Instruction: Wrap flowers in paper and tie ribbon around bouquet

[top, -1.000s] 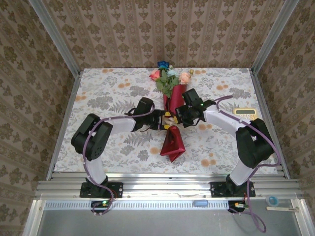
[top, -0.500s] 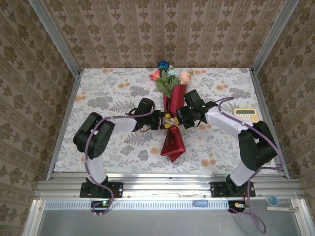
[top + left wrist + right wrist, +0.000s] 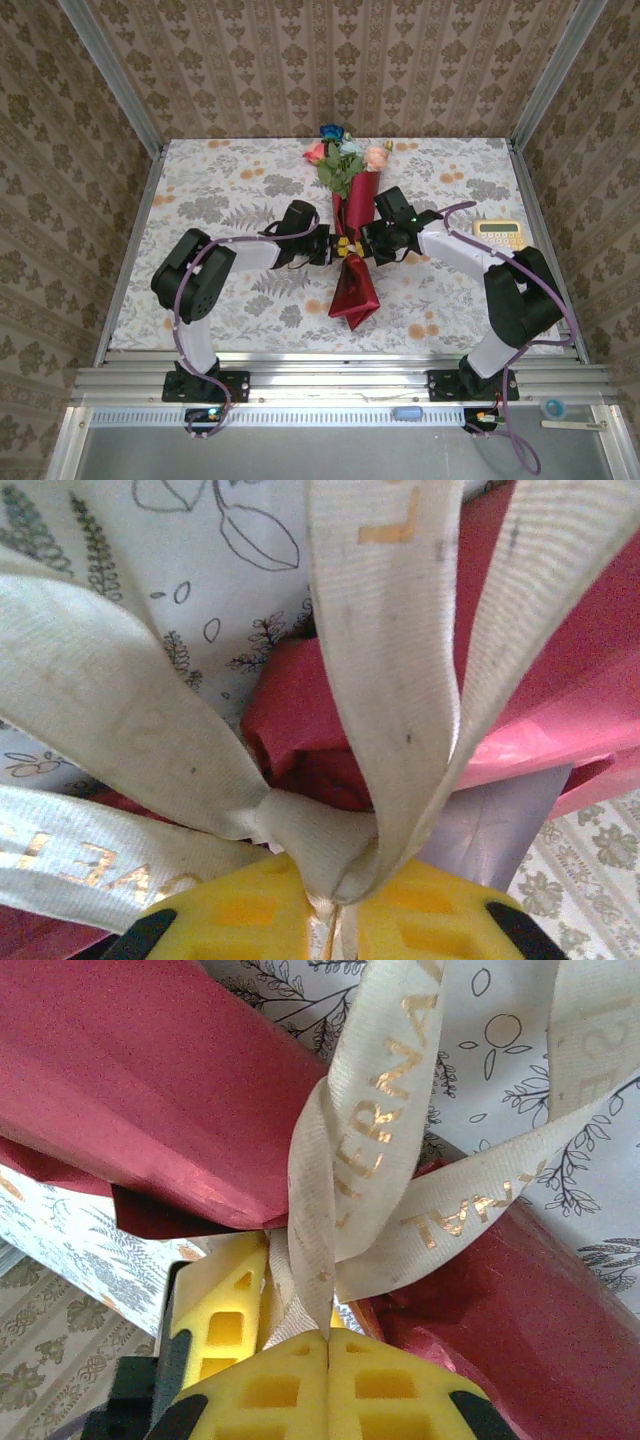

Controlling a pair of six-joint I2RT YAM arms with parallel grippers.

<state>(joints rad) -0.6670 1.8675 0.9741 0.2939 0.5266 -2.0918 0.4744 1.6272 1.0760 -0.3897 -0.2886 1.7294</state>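
The bouquet lies in the middle of the table, its flowers pointing at the back wall and the dark red paper cone widening toward me. My left gripper and right gripper meet at the cone's waist, each shut on the beige ribbon. In the left wrist view the ribbon gathers into a knot right at my left gripper, over the red paper. In the right wrist view gold-lettered ribbon loops rise from my right gripper across the paper; the other gripper's yellow fingertip sits close beside.
A small beige calculator-like device lies on the floral tablecloth behind the right forearm. Patterned walls and metal posts close in the table on three sides.
The left gripper has closed at the cone's waist, and the left arm has shifted slightly right. The cone's wide lower end has slid a little to the right.
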